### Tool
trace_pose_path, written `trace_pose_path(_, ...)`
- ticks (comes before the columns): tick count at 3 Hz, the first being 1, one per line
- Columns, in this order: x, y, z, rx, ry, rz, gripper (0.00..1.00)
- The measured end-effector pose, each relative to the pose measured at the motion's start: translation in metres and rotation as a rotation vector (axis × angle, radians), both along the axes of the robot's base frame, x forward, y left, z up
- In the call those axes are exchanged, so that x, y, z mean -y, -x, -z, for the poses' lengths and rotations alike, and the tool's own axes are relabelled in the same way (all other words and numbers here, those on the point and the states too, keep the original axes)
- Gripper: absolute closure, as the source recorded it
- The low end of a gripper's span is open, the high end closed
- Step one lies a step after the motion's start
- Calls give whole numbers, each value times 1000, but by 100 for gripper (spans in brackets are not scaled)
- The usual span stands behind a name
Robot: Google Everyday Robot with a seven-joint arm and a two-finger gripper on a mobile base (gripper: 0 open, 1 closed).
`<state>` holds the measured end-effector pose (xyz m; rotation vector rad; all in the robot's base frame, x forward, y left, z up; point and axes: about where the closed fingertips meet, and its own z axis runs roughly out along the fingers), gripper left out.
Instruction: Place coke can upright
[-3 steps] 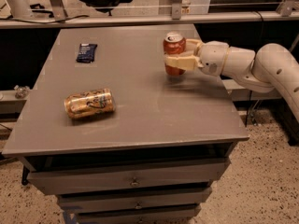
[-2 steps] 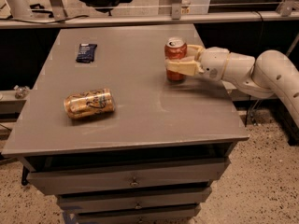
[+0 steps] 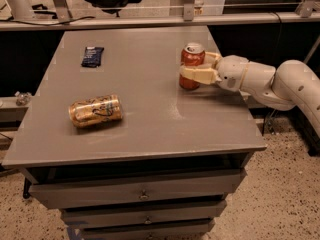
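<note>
The coke can [image 3: 192,59] is red-orange with a silver top and stands upright on the grey table [image 3: 150,114], at its right side towards the back. My gripper [image 3: 194,67] reaches in from the right and has a pale finger on each side of the can. The near finger [image 3: 197,75] crosses the can's front. The far finger is mostly behind the can. The can's base looks to be down on the tabletop.
A gold patterned can [image 3: 95,110] lies on its side at the front left of the table. A dark blue snack packet [image 3: 92,56] lies at the back left. The table's right edge is just under my arm [image 3: 280,84]. Drawers [image 3: 145,194] sit below the tabletop.
My gripper has lowered the coke can slightly, from just above the tabletop down to it. The gold can and the packet have not moved.
</note>
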<state>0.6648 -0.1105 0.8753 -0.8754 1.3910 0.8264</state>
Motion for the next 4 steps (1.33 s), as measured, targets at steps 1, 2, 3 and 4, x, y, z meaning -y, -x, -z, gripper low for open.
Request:
trace_pose_path(1, 1, 0, 0, -5, 0, 1, 36)
trace_pose_path(2, 1, 0, 0, -5, 0, 1, 13)
trace_pose_path(3, 10, 8, -2, -20, 14, 2, 0)
trace_pose_path(4, 33, 22, -7, -27, 37, 29, 0)
